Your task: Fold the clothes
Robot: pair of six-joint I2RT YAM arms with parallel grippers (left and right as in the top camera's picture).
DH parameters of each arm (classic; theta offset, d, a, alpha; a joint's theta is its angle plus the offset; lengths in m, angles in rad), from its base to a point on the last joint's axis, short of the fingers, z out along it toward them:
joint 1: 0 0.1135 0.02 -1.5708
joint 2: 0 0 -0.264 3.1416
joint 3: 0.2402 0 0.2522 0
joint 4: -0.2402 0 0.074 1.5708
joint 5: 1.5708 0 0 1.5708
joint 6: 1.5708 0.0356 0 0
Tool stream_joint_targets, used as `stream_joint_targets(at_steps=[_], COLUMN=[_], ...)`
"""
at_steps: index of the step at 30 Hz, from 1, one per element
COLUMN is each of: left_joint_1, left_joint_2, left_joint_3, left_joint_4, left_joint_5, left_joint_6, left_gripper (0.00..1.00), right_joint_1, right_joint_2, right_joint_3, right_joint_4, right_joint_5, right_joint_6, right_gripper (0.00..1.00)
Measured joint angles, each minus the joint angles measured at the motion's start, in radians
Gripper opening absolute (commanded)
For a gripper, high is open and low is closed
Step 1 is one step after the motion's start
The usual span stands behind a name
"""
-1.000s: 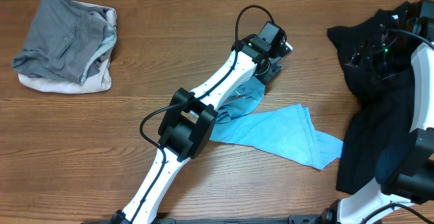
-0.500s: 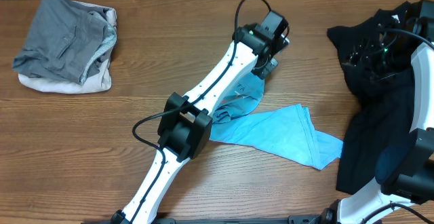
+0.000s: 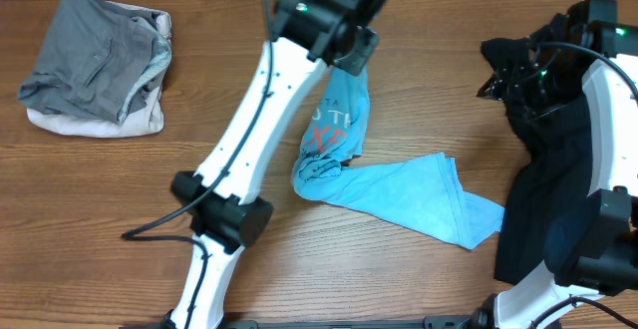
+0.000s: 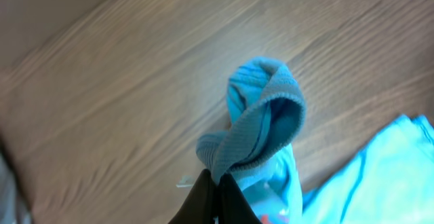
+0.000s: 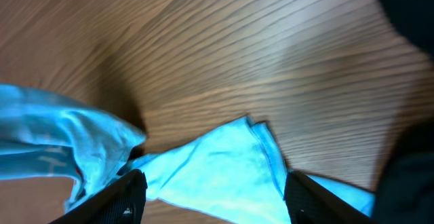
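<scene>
On the blue T-shirt [image 3: 399, 191], illegible lettering [image 3: 332, 125]

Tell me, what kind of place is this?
Probably a robot lab's folding bench: a white robot arm reaches over a wooden table strewn with a blue T-shirt, a black shirt and grey clothes.

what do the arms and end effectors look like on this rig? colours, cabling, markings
Left arm and right arm: white tubular links, chunky black joint housings, thin black cables looping outside the links. Left end effector and right end effector: dark, tapered fingers. Small green light near the right wrist. No markings legible.
</scene>
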Motion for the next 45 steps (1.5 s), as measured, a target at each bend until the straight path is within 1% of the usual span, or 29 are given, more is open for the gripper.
stream_joint_targets(at_steps=[4,6,11,14,17,19,21,25,26,28,33,36,41,43,44,45], left_joint_1=[0.019,0.031,0.077,0.112,0.134,0.140,0.140,0.140,0.140,0.140,0.140,0.140,0.140,0.140,0.140,0.140], left_joint_2=[-0.059,-0.077,-0.092,-0.092,-0.092,-0.092,-0.092,-0.094,-0.096,-0.105,-0.166,-0.219,-0.277,-0.283,-0.283,-0.283], left_joint_3=[0.001,0.001,0.001,0.001,0.001,0.001,0.001,0.001,0.001,0.001,0.000,0.000,0.005,0.006,0.006,0.006], left_joint_4=[-0.091,-0.111,-0.114,-0.098,-0.086,-0.084,-0.081,-0.076,-0.076,-0.077,-0.068,-0.063,-0.063,-0.064,-0.066,-0.069], left_joint_5=[0.000,0.000,0.001,0.012,0.021,0.024,0.027,0.039,0.039,0.045,0.058,0.072,0.091,0.096,0.101,0.104], left_joint_6=[-0.007,-0.008,-0.011,-0.011,-0.011,-0.012,-0.013,-0.014,-0.014,-0.014,-0.014,-0.014,-0.014,-0.014,-0.014,-0.014], left_gripper=[0.04,0.04,0.04,0.04,0.04,0.04,0.04,0.04,0.04,0.04,0.04,0.04,0.04,0.04,0.04,0.04], right_joint_1=[0.003,0.003,0.038,0.100,0.177,0.231,0.280,0.353,0.367,0.385,0.399,0.418,0.474,0.498,0.510,0.517], right_joint_2=[0.000,0.000,0.000,0.000,-0.005,-0.011,-0.011,-0.011,-0.011,-0.011,-0.011,-0.011,-0.011,-0.011,-0.011,-0.011], right_joint_3=[0.000,0.000,0.000,-0.001,-0.029,-0.079,-0.139,-0.266,-0.298,-0.356,-0.446,-0.480,-0.496,-0.496,-0.496,-0.496], right_joint_4=[-0.032,-0.055,-0.092,-0.067,0.010,0.083,0.168,0.367,0.414,0.494,0.655,0.740,0.824,0.858,0.877,0.890], right_joint_5=[-0.054,-0.086,-0.142,-0.175,-0.222,-0.269,-0.312,-0.377,-0.389,-0.424,-0.514,-0.558,-0.610,-0.622,-0.625,-0.628], right_joint_6=[-0.041,-0.072,-0.149,-0.188,-0.208,-0.216,-0.224,-0.224,-0.222,-0.212,-0.207,-0.207,-0.204,-0.204,-0.200,-0.195], right_gripper=[0.69,0.69,0.70,0.70,0.70,0.73,0.77,0.79,0.79,0.84,0.92,0.93,0.96,0.93,0.86,0.73])
